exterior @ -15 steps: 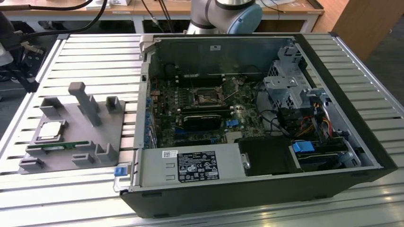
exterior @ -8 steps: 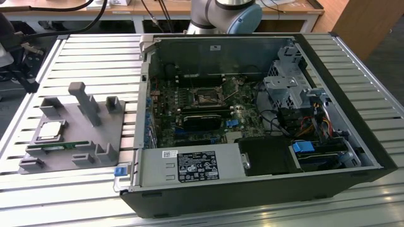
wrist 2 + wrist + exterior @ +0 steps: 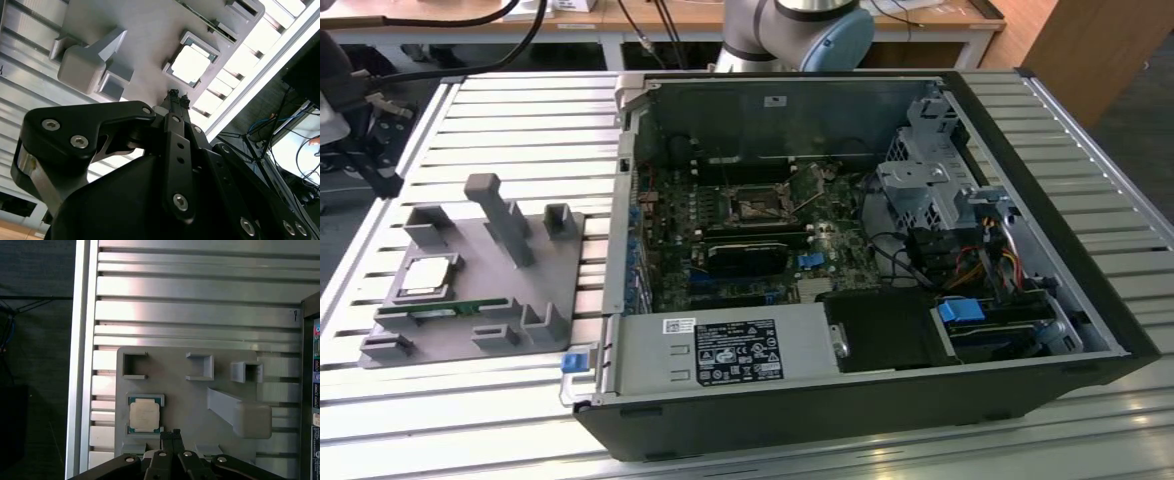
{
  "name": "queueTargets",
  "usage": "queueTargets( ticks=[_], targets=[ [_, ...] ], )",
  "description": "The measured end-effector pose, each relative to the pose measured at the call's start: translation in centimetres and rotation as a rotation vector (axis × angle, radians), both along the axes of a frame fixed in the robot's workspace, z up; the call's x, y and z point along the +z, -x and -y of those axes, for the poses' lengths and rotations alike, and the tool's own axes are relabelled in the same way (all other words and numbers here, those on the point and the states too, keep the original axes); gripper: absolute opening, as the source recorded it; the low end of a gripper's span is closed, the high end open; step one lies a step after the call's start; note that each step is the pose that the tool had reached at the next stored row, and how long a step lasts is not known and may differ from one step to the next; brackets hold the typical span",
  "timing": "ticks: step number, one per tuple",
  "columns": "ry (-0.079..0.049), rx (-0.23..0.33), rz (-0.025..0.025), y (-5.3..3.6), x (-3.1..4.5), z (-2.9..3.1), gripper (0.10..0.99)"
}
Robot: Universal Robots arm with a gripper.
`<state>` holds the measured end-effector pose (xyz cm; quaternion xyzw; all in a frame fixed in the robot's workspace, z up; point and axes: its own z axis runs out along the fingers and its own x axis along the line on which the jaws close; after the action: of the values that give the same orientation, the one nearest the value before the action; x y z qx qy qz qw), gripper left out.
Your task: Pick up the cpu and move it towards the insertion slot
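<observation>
End effector (image 3: 170, 433), partly cropped, near cpu (image 3: 144, 415)

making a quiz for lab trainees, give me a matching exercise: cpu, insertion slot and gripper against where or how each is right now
Column one
1. cpu
2. insertion slot
3. gripper

Column two
A. on the motherboard inside the open computer case
B. shut and empty, above the grey holder, close to the chip
C. lying flat in a square recess of the grey holder

Pairs: 1-C, 2-A, 3-B
</observation>
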<state>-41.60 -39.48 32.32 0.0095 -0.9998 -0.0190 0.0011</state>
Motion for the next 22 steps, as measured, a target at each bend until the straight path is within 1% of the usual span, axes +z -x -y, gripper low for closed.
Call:
queueTargets(
  ticks=[10,22],
  targets=[
    [0.000,0.000,-0.0008,0.08,-0.33,0.00,0.106],
    [0.000,0.000,-0.0011,0.42,-0.81,0.00,0.106]
  ],
)
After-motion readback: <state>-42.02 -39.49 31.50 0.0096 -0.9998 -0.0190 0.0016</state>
